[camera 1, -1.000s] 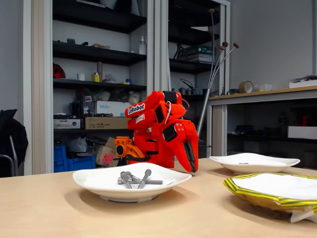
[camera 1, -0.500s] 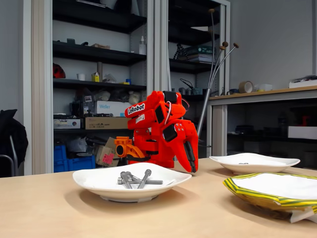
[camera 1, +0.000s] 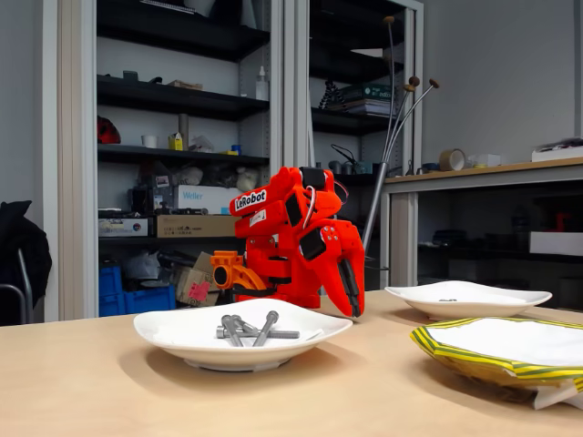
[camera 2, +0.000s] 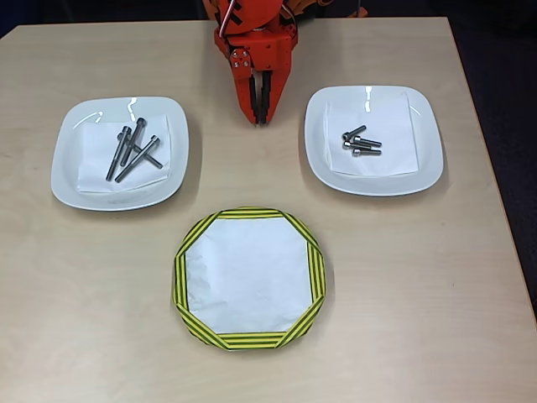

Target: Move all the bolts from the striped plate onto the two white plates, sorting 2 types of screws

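Note:
The striped plate (camera 2: 249, 280) (camera 1: 501, 350) lies at the table's near middle with a bare white centre. On the left white plate (camera 2: 67, 172) (camera 1: 182, 335) lie several long bolts (camera 2: 132, 149) (camera 1: 248, 330). The right white plate (camera 2: 424, 159) (camera 1: 510, 299) holds four short bolts (camera 2: 361, 143) (camera 1: 446, 299). My orange gripper (camera 2: 260, 116) (camera 1: 352, 309) is folded down at the far middle of the table, between the two white plates, tip near the tabletop. It is shut with nothing in it.
The arm's orange base (camera 1: 282, 246) stands at the table's far edge. Behind the table are shelves and a side bench (camera 1: 483, 173). Bare tabletop (camera 2: 84, 294) surrounds the plates.

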